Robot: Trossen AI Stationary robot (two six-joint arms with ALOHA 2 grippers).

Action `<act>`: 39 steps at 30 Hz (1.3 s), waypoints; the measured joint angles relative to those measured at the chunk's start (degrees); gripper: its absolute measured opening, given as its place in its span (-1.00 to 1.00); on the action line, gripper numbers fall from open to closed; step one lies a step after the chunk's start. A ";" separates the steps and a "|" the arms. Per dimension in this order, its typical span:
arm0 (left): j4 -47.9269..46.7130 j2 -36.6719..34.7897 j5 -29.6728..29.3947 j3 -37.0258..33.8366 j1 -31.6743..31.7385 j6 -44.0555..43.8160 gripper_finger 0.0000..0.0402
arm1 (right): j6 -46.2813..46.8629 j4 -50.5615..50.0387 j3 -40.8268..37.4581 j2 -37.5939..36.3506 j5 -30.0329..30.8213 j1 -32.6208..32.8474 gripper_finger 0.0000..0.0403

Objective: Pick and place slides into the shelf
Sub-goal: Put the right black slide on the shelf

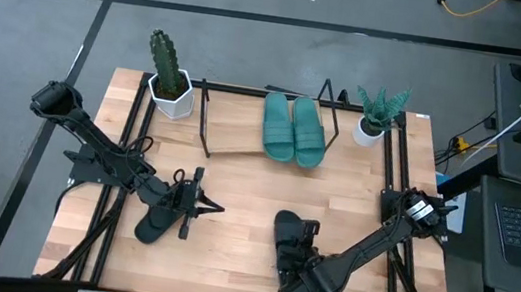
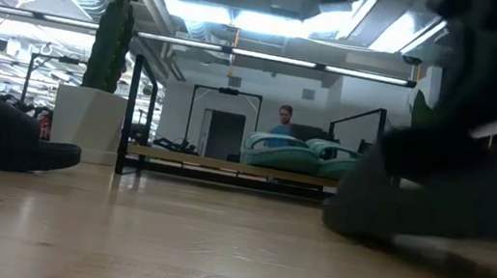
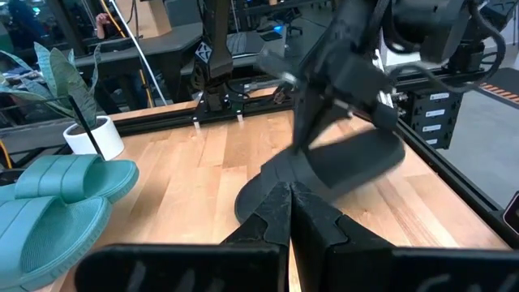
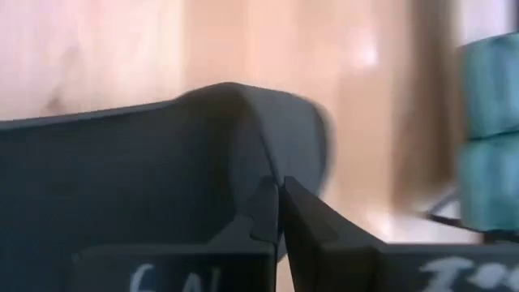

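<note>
Teal-green slides lie side by side on the right part of the shelf, a slanted light-wood board in a black wire frame at the far edge of the table. In the low view they show as a teal pair on the board, with a person in the room behind.

One black slide lies on the near left of the table, beside the left gripper, which points right. The left wrist view shows its fingers pressed together with nothing between them.

A second black slide is held tilted up off the table by the right gripper, near the middle-right of the table's near side, under the right arm. In the right wrist view the fingers meet almost tip to tip against the dark slide.

A cactus in a white pot stands at the shelf's left end, and a small leafy plant at its right end.
</note>
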 joint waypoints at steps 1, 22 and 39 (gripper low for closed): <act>0.01 0.00 0.01 0.00 0.00 0.00 -1.00 | 0.00 -1.57 1.14 0.00 1.30 0.00 -0.96; 1.98 0.02 4.05 0.00 -0.99 0.57 -1.00 | -17.16 -6.28 13.15 -0.09 24.55 -11.15 -0.97; 1.68 0.02 3.32 0.00 -5.78 1.99 -1.00 | -53.18 13.41 17.47 -0.09 6.59 -29.42 -0.97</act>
